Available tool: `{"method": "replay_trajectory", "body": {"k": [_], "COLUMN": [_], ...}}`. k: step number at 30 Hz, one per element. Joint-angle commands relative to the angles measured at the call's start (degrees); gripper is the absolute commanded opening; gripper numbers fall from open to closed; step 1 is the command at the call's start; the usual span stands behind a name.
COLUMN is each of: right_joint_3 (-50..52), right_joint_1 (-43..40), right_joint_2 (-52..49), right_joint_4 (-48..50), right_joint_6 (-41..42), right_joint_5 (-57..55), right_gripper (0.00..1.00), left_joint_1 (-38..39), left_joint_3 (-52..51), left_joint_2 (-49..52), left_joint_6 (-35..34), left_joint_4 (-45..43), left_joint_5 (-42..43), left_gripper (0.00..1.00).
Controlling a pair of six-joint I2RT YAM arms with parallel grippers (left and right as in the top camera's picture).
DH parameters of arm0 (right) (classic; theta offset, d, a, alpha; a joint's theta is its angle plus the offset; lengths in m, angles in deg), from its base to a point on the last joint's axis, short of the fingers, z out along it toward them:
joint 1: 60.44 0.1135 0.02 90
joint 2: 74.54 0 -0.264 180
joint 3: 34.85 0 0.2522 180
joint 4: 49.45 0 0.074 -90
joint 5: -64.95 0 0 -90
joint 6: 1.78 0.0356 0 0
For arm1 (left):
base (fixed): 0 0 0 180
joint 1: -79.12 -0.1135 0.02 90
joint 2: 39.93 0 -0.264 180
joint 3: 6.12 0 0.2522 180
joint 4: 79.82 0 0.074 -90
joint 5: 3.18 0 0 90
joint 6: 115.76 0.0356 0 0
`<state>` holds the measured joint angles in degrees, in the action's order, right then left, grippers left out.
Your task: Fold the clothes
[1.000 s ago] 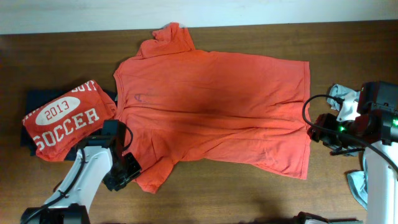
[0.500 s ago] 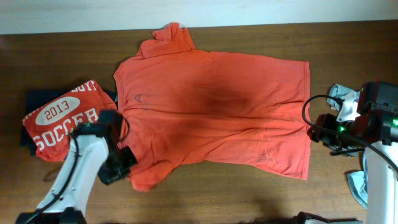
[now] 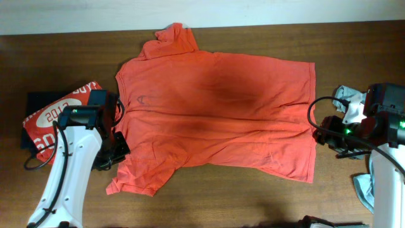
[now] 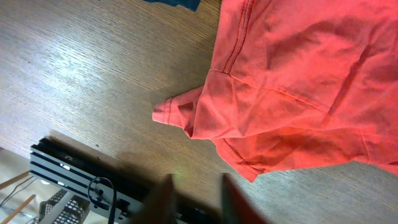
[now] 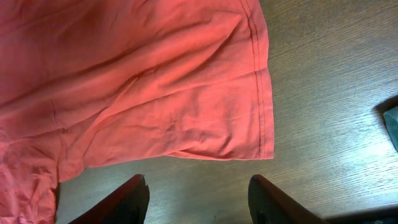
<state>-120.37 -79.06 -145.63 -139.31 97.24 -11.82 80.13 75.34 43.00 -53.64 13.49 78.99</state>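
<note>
A large orange-red T-shirt (image 3: 215,111) lies spread flat across the middle of the table, its lower left sleeve (image 4: 249,124) bunched and creased. At the left lies a folded orange-red shirt with white SOCCER lettering (image 3: 47,123), on top of a dark navy one (image 3: 38,100). My left gripper (image 3: 112,154) hovers at the sleeve's left edge. In the left wrist view its blurred fingers (image 4: 165,199) stand slightly apart over bare wood, holding nothing. My right gripper (image 5: 198,199) is open just off the shirt's hem corner (image 5: 261,140).
Pale grey-blue cloth (image 3: 347,95) lies behind the right arm, and more of it (image 3: 364,190) near the front right edge. The table's front edge with a black rail (image 4: 68,168) shows close behind the left gripper.
The left arm swung left and back, closing on the lower sleeve, dragging it out to the left, then letting go. The right arm has not moved.
</note>
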Motion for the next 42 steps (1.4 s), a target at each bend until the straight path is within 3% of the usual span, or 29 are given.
{"method": "replay_trajectory", "body": {"k": [1, 4, 8, 15, 18, 26, 30, 34, 42], "right_joint_3": [0.5, 0.5, 0.5, 0.5, 0.5, 0.5, 0.5, 0.5, 0.5], "right_joint_1": [0.3, 0.3, 0.3, 0.3, 0.3, 0.3, 0.3, 0.3, 0.3], "right_joint_2": [0.0, 0.0, 0.0, 0.0, 0.0, 0.0, 0.0, 0.0, 0.0], "right_joint_4": [0.0, 0.0, 0.1, 0.3, 0.3, 0.2, 0.2, 0.0, 0.0], "right_joint_6": [-0.2, -0.2, -0.2, -0.2, -0.2, -0.2, -0.2, -0.2, -0.2], "right_joint_5": [0.7, 0.7, 0.7, 0.7, 0.7, 0.8, 0.7, 0.7, 0.7], "right_gripper": [0.56, 0.56, 0.57, 0.57, 0.57, 0.57, 0.57, 0.57, 0.57], "left_joint_1": [0.1, 0.1, 1.4, 15.1, 21.5, 32.0, 32.0, 32.0, 36.5], "left_joint_3": [-0.4, -0.4, -0.8, -4.8, -6.6, -7.0, -7.0, -7.0, -8.9], "left_joint_2": [-0.1, -0.1, -0.1, 0.0, 0.5, 9.5, 16.0, 22.2, 25.4], "left_joint_6": [0.6, 0.6, 2.5, 4.0, 4.0, 7.5, 12.7, 13.2, 17.8], "left_joint_4": [0.2, -0.1, -1.7, -4.5, -6.1, -7.1, -10.4, -10.6, -16.9], "left_joint_5": [-1.0, 1.3, 7.8, 10.4, 8.2, -12.6, -9.5, -6.1, -4.8], "left_gripper": [0.39, 0.46, 0.41, 0.39, 0.36, 0.37, 0.37, 0.37, 0.44]}}
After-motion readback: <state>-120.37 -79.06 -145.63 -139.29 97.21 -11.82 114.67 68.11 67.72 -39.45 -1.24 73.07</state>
